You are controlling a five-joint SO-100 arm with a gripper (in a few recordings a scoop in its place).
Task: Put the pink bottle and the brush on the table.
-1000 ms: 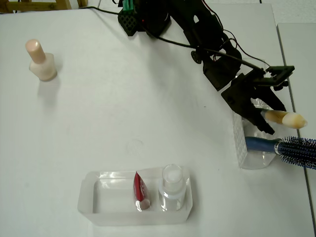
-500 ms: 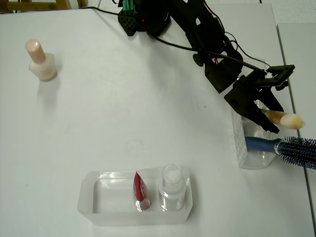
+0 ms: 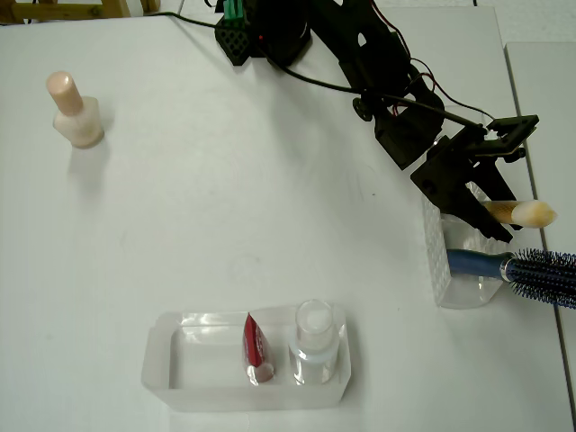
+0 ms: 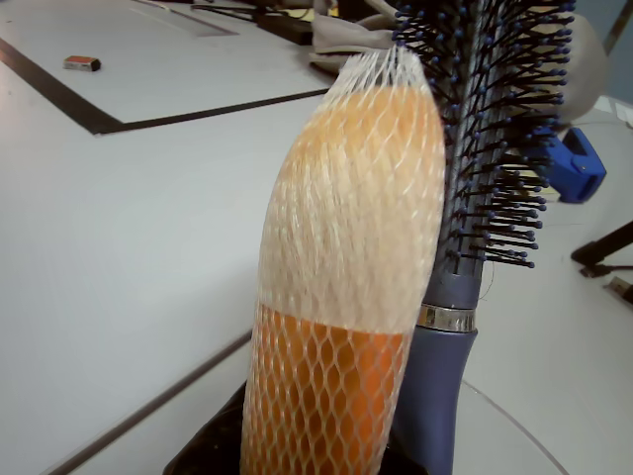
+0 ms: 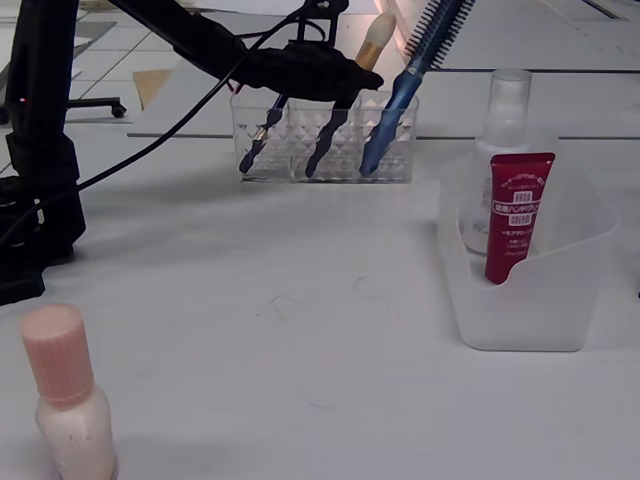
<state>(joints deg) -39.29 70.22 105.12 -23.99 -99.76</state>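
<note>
The pink bottle [image 3: 76, 112] stands upright on the white table [image 3: 225, 207] at the far left of the overhead view, and low at the left in the fixed view [image 5: 65, 405]. My gripper [image 3: 495, 213] is at the clear holder [image 3: 439, 261] on the right, shut on the brush [image 3: 524, 213]. The brush's cream tip, wrapped in a net, sits close up in the wrist view [image 4: 346, 267]. In the fixed view the gripper [image 5: 345, 85] grips the brush [image 5: 376, 38] below its tip, and the handle's lower end is still inside the holder [image 5: 325, 150].
A blue hairbrush [image 3: 540, 270] leans in the same holder, right beside the brush [image 4: 495, 148]. A clear tray [image 3: 162, 360] near the front edge holds a red sachet [image 3: 255, 346] and a clear bottle [image 3: 315, 346]. The arm's base [image 3: 261, 31] is at the back.
The gripper and the brush have barely moved in the overhead view. The pink bottle and the tray have not moved.
</note>
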